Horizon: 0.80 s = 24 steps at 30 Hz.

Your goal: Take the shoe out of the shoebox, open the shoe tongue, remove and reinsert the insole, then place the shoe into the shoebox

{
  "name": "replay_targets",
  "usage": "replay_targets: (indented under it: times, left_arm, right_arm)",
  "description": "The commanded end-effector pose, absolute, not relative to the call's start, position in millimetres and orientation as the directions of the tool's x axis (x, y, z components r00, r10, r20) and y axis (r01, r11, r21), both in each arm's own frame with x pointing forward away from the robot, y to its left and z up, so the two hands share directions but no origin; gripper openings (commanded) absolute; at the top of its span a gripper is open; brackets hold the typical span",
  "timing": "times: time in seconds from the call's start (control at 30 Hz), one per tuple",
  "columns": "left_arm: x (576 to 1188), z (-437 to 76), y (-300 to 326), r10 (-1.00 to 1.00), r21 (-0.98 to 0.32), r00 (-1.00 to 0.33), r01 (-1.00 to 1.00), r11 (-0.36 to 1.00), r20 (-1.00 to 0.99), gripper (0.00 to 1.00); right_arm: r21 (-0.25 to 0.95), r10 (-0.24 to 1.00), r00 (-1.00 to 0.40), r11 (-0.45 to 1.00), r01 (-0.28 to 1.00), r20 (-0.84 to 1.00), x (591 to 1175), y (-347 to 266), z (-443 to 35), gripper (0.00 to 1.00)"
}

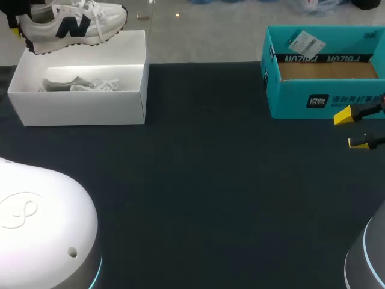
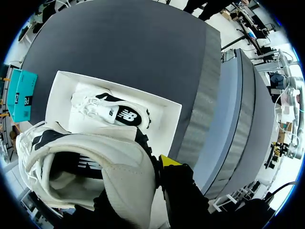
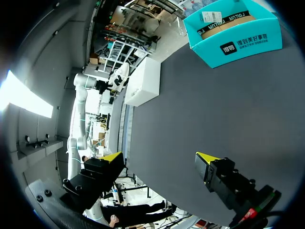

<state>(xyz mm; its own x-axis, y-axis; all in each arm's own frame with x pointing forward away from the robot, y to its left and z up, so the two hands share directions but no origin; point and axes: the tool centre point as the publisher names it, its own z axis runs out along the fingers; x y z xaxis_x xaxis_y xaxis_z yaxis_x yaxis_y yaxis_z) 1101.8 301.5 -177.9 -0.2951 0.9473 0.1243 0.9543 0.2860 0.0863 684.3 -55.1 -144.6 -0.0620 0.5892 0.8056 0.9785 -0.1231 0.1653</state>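
dark matte table [image 1: 204, 192], flat top, paler grey side [image 2: 198, 114], soft even light

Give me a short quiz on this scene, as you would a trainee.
1. True or false: the white sneaker with a dark side mark is held above the white cardboard shoebox.
2. Which gripper holds nothing? A: left gripper. B: right gripper.
3. Fill in: a second white sneaker lies in the ___, not in the teal cardboard box.
Key: 1 true; 2 B; 3 shoebox.
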Motion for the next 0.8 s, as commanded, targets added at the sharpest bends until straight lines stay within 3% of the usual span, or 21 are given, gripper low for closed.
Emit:
replay_targets:
  times: [0.03,0.13,0.2,0.67,0.8]
  left_arm:
    - [1097.4,-188.0,312.9,0.993,0.031,-0.006,1.000,0.002,0.116,0.00]
    - [1095.2,-189.9,314.6,0.972,-0.025,0.203,0.979,-0.201,0.120,0.00]
    - [1097.6,-185.0,317.0,0.968,-0.060,0.230,0.973,-0.224,0.103,0.00]
    - [1100.0,-180.6,317.5,0.971,-0.060,0.197,0.980,-0.190,0.133,0.00]
    - [1111.7,-184.9,321.3,0.983,-0.006,0.124,0.992,-0.124,0.137,0.00]
  right_arm:
    - [0.165,0.591,-0.060,-0.125,0.978,0.805,683.2,-54.7,-144.8,1.00]
    - [0.165,0.591,-0.060,-0.125,0.978,0.805,683.2,-54.7,-144.8,1.00]
    - [0.165,0.591,-0.060,-0.125,0.978,0.805,683.2,-54.7,-144.8,1.00]
    - [0.165,0.591,-0.060,-0.125,0.978,0.805,683.2,-54.7,-144.8,1.00]
    - [0.165,0.591,-0.060,-0.125,0.978,0.805,683.2,-54.7,-144.8,1.00]
